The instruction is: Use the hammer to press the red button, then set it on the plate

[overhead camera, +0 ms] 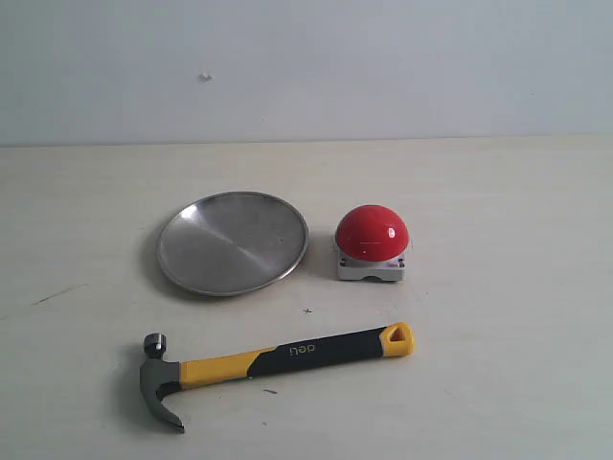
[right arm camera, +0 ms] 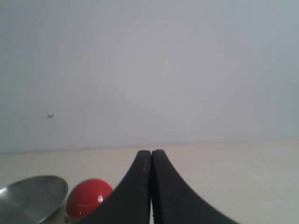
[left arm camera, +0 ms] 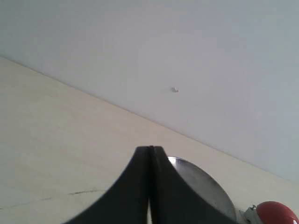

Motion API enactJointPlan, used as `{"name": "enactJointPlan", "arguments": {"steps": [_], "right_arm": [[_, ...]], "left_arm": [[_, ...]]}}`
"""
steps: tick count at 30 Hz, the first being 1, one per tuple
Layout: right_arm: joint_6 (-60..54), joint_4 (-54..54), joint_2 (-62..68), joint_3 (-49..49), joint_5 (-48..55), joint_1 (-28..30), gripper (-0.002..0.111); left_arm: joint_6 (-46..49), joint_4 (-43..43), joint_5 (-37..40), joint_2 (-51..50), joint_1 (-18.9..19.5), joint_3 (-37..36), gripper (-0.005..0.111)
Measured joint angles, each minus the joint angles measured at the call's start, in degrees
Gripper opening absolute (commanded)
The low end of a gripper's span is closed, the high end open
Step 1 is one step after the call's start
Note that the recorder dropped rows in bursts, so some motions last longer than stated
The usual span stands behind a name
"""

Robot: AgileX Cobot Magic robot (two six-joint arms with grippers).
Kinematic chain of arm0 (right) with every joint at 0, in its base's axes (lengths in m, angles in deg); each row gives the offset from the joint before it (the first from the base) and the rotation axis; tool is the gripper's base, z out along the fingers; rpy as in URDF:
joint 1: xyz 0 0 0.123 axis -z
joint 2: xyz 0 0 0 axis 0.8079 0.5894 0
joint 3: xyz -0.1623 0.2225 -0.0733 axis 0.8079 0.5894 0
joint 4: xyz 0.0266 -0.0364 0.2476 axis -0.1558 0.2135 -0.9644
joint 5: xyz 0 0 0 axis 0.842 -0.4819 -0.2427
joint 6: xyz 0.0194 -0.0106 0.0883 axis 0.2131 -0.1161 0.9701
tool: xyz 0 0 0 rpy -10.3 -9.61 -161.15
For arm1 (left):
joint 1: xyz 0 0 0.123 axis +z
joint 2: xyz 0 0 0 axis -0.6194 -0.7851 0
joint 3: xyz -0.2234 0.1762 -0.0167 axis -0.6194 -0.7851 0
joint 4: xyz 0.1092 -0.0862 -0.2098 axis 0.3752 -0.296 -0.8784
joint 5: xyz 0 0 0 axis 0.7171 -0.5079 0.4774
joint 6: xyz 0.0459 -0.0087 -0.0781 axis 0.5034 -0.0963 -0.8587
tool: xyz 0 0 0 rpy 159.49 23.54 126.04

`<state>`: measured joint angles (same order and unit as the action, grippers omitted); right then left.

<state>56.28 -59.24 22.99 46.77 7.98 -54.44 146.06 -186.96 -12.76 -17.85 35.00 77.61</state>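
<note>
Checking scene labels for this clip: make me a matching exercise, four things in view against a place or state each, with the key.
1. yellow-and-black claw hammer
2. glossy red dome button
3. round silver metal plate
4. left pincer

A. shut, holding nothing
B. bare, beside the button
C. lying flat, lowest in the exterior view
D. on a grey-white square base

Pairs: 1-C, 2-D, 3-B, 4-A

Glossy red button [overhead camera: 372,232] on a grey-white base; shiny silver plate [overhead camera: 233,242]; claw hammer [overhead camera: 273,365] with dark steel head, yellow-and-black handle; cream surface [overhead camera: 498,364]; black claws
</note>
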Motion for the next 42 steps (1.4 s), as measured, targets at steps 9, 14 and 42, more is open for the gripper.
{"name": "enactJointPlan", "arguments": {"steps": [9,14,42], "right_arm": [[6.4,0.0,0.0,0.0,-8.8,0.0,0.000],[6.9,0.0,0.0,0.0,-8.9,0.0,0.000],[11.2,-5.2,0.0,0.0,-4.6,0.0,0.000]], "left_arm": [[0.0,0.0,0.0,0.0,0.0,0.0,0.000],[0.0,0.0,0.0,0.0,0.0,0.0,0.000],[0.0,0.0,0.0,0.0,0.0,0.0,0.000]]}}
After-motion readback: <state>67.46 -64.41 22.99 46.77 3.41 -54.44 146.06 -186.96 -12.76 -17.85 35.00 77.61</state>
